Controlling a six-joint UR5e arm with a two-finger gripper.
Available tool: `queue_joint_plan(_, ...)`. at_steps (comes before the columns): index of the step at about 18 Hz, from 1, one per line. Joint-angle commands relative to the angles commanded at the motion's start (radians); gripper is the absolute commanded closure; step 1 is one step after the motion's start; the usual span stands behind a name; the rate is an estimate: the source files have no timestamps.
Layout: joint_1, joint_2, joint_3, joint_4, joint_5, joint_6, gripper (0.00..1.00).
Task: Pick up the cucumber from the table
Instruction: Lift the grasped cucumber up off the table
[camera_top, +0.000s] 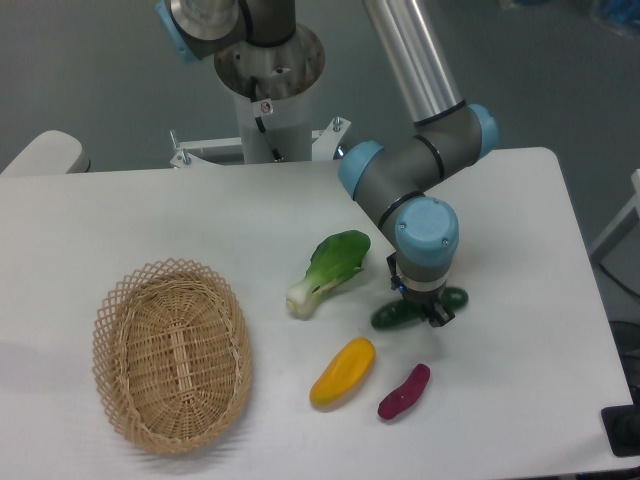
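Observation:
The dark green cucumber (393, 316) lies on the white table (520, 250), right of the middle. Its two ends stick out on either side of the wrist. My gripper (419, 303) points straight down over the cucumber's middle. One dark finger (440, 318) stands on the near side and the other on the far side. The jaws stand apart, astride the cucumber, which still rests on the table. The wrist hides the cucumber's middle.
A light-green bok choy (328, 268) lies just left of the cucumber. A yellow vegetable (342, 372) and a purple one (404, 391) lie in front. A wicker basket (172, 352) stands at the front left. The arm's base (268, 90) stands behind.

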Motion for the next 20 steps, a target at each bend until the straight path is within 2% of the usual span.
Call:
queue_joint_plan(3,0.002,0.008,0.023,-0.008,-0.002,0.002,0.79)
queue_joint_plan(5,0.002,0.026,0.052,-0.032,-0.002,0.002,0.79)
queue_joint_plan(7,0.002,0.057,0.084,-0.089,-0.008,0.002,0.79)
queue_joint_plan(10,0.002,0.104,0.146,-0.204,-0.012,0.0,0.79)
queue_joint_plan(14,-0.011,0.155,0.193,-0.296,-0.092,-0.012,0.79)
queue_joint_plan(20,-0.044,0.209,0.21,-0.318,-0.176,-0.118,0.79)
